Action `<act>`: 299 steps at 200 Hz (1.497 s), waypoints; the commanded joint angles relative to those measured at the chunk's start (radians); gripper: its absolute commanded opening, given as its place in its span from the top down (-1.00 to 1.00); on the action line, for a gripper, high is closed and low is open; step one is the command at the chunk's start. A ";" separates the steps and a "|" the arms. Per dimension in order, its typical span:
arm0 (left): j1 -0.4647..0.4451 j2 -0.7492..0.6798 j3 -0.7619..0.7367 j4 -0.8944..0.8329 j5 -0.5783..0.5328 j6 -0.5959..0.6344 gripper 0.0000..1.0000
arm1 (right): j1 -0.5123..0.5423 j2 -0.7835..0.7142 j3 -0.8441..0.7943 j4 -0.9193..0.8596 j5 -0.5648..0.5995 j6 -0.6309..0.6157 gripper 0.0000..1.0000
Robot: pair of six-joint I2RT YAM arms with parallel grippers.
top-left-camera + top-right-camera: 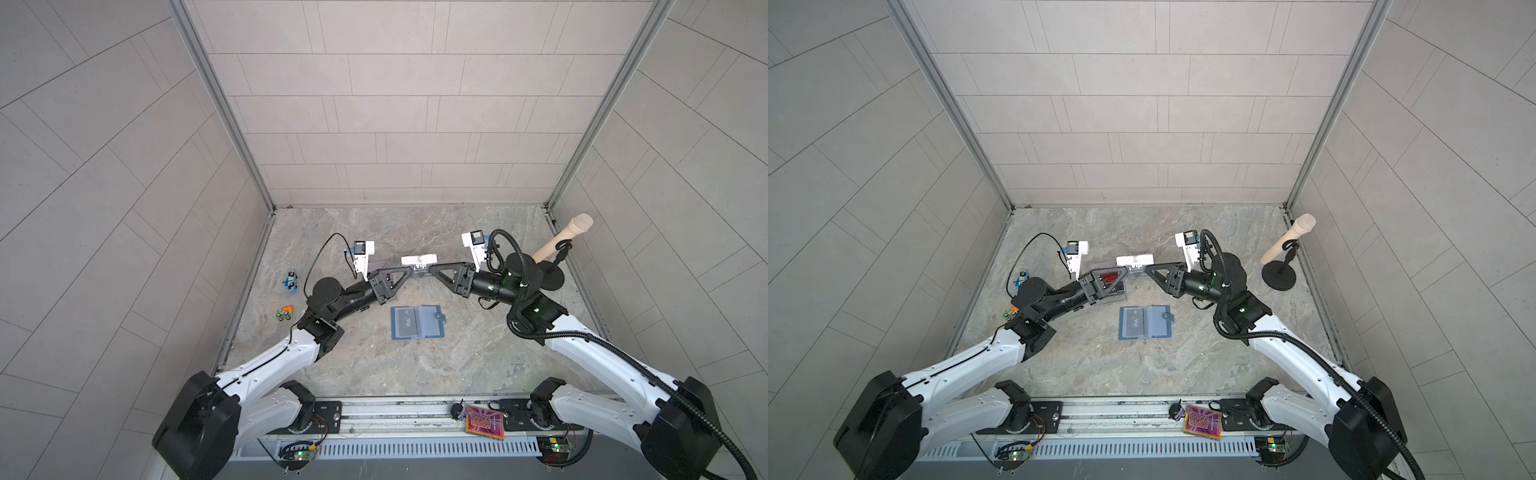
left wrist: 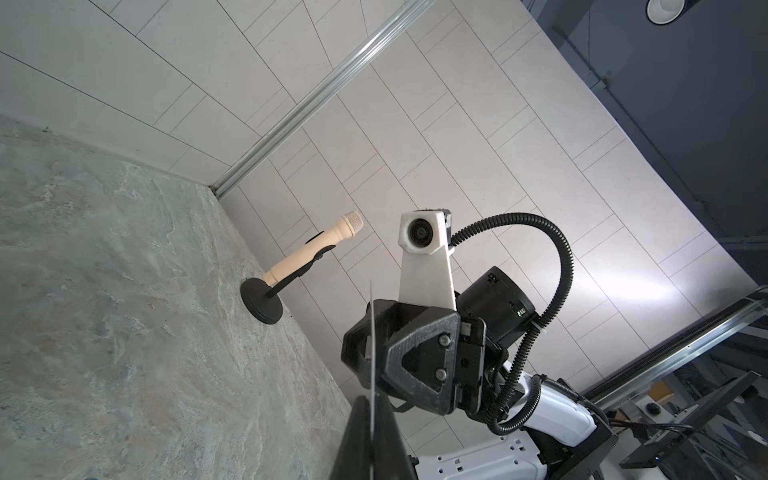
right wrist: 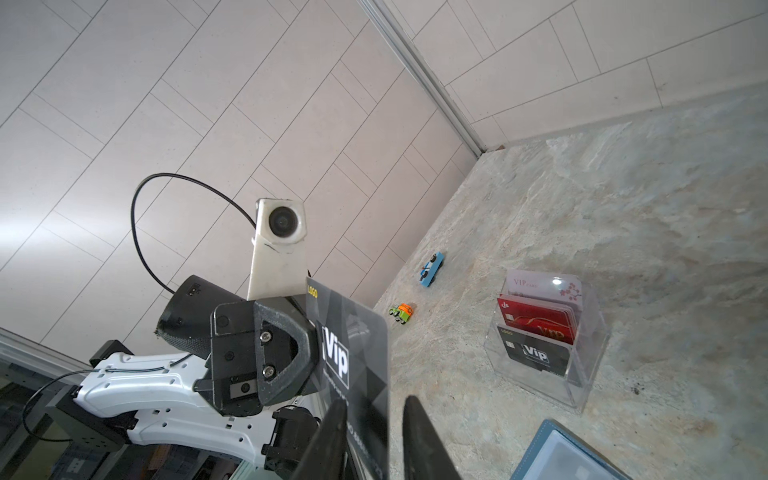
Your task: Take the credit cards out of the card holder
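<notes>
Card holder (image 1: 417, 323) open flat at worktop centre, sleeved Vip card (image 1: 405, 323) inside it, raised Vip card (image 3: 353, 353) in mid-air toward far edge, clamped by left gripper (image 1: 409, 270), right gripper (image 1: 432, 269) jaws narrow astride its other end, gap beside card visible.

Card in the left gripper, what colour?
Card: dark grey-black, white Vip lettering; best in right wrist view.

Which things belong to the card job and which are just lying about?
Job: card holder, grey card in its sleeve, dark Vip card in left gripper, three cards in acrylic stand.
Lying about: blue toy car, green toy car, microphone, patterned tile.
</notes>
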 commanded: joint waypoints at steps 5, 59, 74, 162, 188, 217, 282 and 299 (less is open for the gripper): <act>-0.002 0.009 -0.004 0.069 0.021 -0.016 0.90 | -0.003 -0.025 0.015 0.053 -0.014 0.023 0.69; -0.002 -0.047 0.040 -0.224 0.019 0.161 0.19 | -0.003 -0.050 0.028 -0.045 -0.022 -0.034 1.00; -0.002 -0.093 0.110 -0.574 -0.054 0.347 -0.06 | -0.003 -0.058 0.046 -0.120 -0.035 -0.083 1.00; 0.003 -0.059 0.553 -1.504 0.091 1.079 -0.23 | 0.017 -0.015 0.255 -0.699 -0.262 -0.543 1.00; 0.003 -0.021 0.621 -1.596 0.169 1.176 -0.17 | 0.035 0.021 0.314 -0.820 -0.327 -0.648 1.00; 0.002 0.020 0.658 -1.625 0.290 1.215 -0.02 | 0.058 0.054 0.342 -0.849 -0.337 -0.680 1.00; 0.003 0.090 0.696 -1.649 0.428 1.226 0.48 | 0.077 0.090 0.346 -0.807 -0.337 -0.670 1.00; 0.003 0.106 0.704 -1.660 0.429 1.227 0.65 | 0.077 0.096 0.345 -0.794 -0.333 -0.663 1.00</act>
